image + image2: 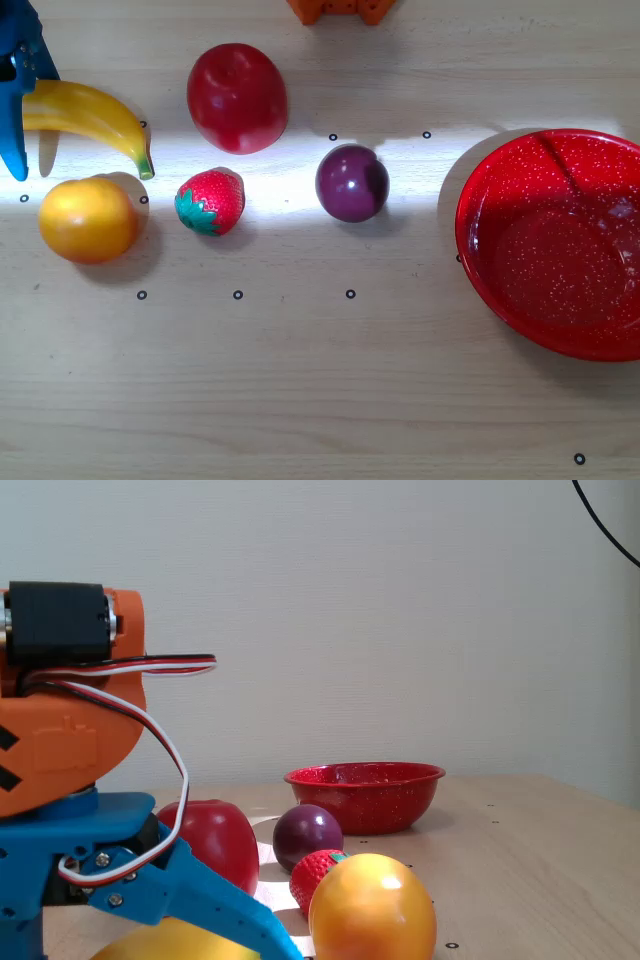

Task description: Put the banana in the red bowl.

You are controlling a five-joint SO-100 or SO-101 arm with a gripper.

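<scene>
My tool (18, 105) straddles the thick end of the banana (92, 113) at the worktop's left edge, grip unclear, and a loose pinch could let it swing into the orange (87, 218) before the bowl (548, 235).

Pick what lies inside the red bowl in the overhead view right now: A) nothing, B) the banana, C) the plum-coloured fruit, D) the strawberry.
A: the red bowl shows only its speckled inner surface, while the banana lies at the far left by the blue tool.
</scene>
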